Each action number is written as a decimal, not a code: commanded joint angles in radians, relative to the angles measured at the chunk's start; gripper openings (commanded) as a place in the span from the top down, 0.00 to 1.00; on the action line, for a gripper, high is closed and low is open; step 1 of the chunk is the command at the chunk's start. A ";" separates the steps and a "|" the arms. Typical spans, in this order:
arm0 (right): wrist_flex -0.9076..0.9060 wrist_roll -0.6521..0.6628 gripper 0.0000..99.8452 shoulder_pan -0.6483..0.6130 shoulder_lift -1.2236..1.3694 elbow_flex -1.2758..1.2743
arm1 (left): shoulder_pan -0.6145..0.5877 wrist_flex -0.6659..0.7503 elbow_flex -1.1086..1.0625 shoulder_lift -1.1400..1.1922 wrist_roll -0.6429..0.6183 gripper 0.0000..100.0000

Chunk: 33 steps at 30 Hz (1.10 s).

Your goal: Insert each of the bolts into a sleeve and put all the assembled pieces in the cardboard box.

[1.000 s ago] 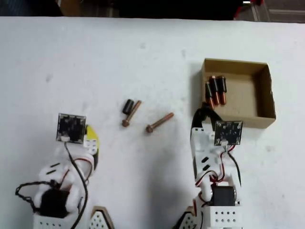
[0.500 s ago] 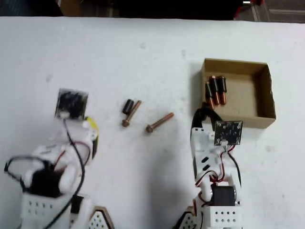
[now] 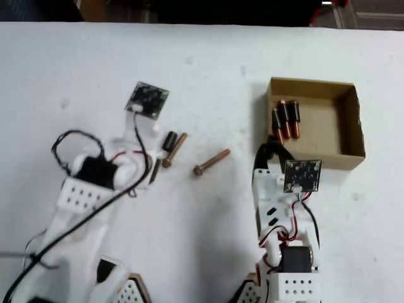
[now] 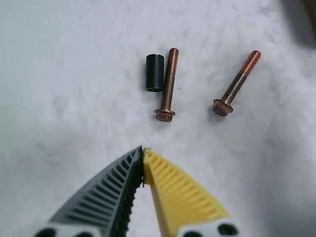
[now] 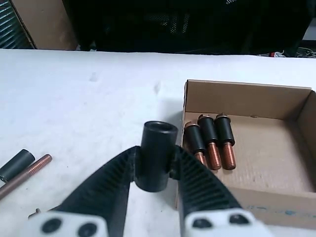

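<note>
your left gripper (image 4: 143, 150), tips shut, empty, points at bolt (image 4: 168, 84) just ahead on table (image 4: 74, 74): head toward tips, shank running away, loose sleeve (image 4: 154, 72) alongside. left arm nearer. your right gripper (image 5: 155, 157) clamps upright sleeve (image 5: 159, 136) beside box (image 3: 312, 82).

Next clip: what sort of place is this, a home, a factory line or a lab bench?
Probably a lab or workshop bench: two robot arms at a plain white table, a cardboard box holding three sleeved bolts, and loose bolts and a sleeve lying out.
</note>
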<state>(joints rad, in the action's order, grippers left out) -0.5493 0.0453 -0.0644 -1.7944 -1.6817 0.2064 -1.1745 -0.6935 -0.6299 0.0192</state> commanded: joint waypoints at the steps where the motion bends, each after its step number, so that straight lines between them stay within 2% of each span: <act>1: 0.028 -0.011 0.98 0.007 -0.005 -0.008 | 0.035 0.000 0.101 0.131 0.012 0.94; 6: 0.025 -0.011 0.98 0.007 -0.005 -0.008 | 0.050 -0.003 0.192 0.355 0.006 0.84; 10: 0.025 -0.011 0.98 0.007 -0.005 -0.008 | 0.044 -0.021 0.284 0.519 0.006 0.84; 24: 0.025 -0.011 0.98 0.007 -0.005 -0.008 | 0.042 -0.238 0.701 0.966 0.009 0.84; 33: 0.024 -0.011 0.98 0.007 -0.005 -0.008 | 0.042 -0.247 0.783 1.116 0.009 0.84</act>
<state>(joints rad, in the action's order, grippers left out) -0.5493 0.0437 -0.0644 -1.7944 -1.6817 0.2386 -1.4170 0.0506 0.4764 0.0192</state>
